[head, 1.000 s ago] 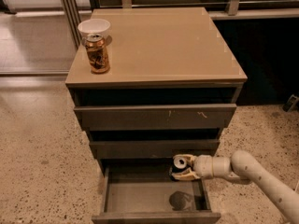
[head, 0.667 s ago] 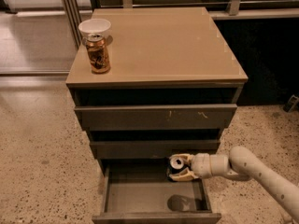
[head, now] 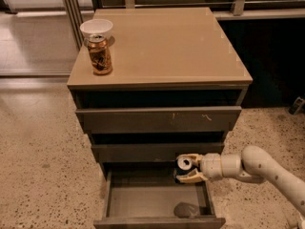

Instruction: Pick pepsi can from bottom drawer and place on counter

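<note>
Here, we saw the gripper's (head: 183, 169) jaws pinching the pepsi can (head: 184, 162), held above the right rear of the open bottom drawer (head: 143, 205). Its arm (head: 267, 168) reached in from the right. On the worktop (head: 171, 42), a brown patterned can (head: 100, 55) stood just before a white bowl (head: 96, 28).

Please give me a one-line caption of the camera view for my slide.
The gripper holds the pepsi can over the open bottom drawer, below the counter with a brown can.
</note>
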Tool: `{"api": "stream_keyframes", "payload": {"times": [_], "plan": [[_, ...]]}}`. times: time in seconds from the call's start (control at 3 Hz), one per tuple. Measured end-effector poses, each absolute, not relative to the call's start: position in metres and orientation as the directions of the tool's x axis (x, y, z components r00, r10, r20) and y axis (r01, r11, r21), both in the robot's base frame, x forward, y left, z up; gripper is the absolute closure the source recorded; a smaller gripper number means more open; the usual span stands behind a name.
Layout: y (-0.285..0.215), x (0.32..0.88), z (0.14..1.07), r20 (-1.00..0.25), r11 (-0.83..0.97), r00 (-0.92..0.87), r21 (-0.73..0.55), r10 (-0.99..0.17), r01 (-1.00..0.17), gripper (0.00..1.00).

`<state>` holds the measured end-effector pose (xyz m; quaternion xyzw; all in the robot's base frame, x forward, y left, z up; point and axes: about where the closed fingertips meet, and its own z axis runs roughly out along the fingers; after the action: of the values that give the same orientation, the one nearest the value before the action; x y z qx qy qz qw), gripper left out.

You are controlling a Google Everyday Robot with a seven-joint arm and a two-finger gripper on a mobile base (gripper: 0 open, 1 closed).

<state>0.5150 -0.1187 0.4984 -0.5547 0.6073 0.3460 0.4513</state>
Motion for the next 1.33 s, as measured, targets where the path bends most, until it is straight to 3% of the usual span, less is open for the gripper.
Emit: {"api": "stream_keyframes", "payload": {"times": [0.67,1.33], "plan": [[-0.128,0.466,0.679,-0.93,0.14,-0.056,0.005,-0.364,-0.99,1.0],[-0.125,0.463,0.707,-0.914,0.135,-0.038,-0.019,-0.405,-0.991,1.0]]}}
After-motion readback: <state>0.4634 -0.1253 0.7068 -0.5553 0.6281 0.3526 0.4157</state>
